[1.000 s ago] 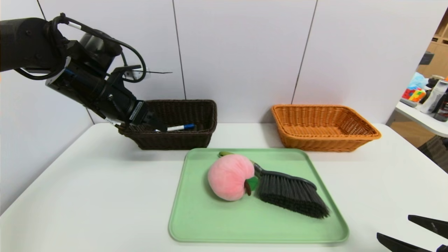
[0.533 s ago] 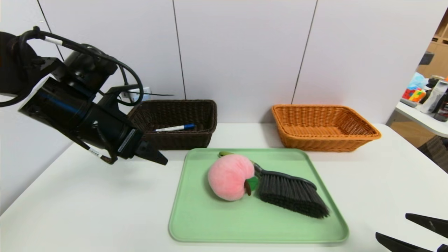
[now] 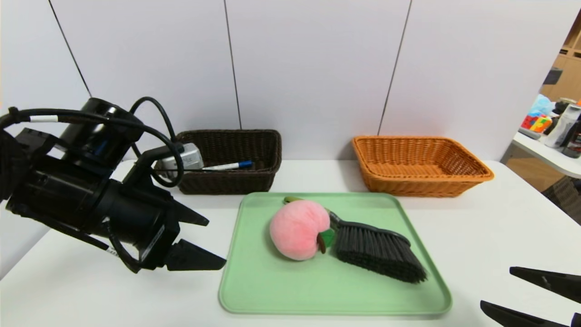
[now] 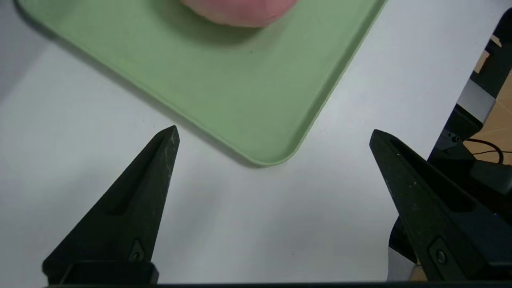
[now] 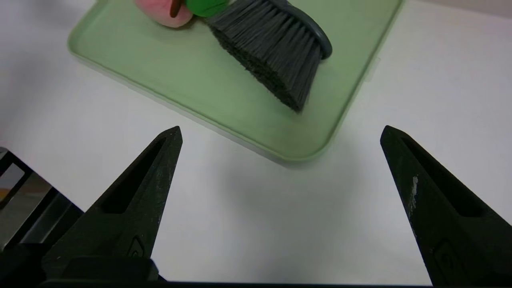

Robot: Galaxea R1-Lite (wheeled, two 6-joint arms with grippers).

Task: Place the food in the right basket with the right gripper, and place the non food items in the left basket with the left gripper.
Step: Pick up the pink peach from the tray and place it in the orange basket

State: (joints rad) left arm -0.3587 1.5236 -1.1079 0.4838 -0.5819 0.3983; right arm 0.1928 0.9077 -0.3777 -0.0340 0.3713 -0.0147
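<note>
The marker pen (image 3: pixel 227 166) lies inside the dark brown left basket (image 3: pixel 229 181), so that part of the sort appears complete. The left gripper (image 3: pixel 206 240) hangs above the bare worktop (image 3: pixel 113 290) just off the near left corner of the green tray (image 3: pixel 254 299), jaws spread wide and holding nothing; the left wrist view confirms only worktop and the tray corner between them. This placement puts the left arm within reach of the tray, which suits the one non-food item left: the hand brush (image 3: pixel 379 254), lying on the right half of the tray with its bristles toward the near right corner and its handle running back behind the plush peach (image 3: pixel 299 229). The peach sits mid-tray and touches the brush at its leaf. It lies between the left jaws and the brush, which may complicate a direct approach. The right gripper (image 3: pixel 522 290) hangs low over the worktop at the near right, jaws likewise wide apart and empty; in the right wrist view the brush bristles and the peach lie ahead of its jaws, well apart from them. The orange-tan right basket (image 3: pixel 472 175) at the back right shows nothing inside, so the peach is not yet placed.
</note>
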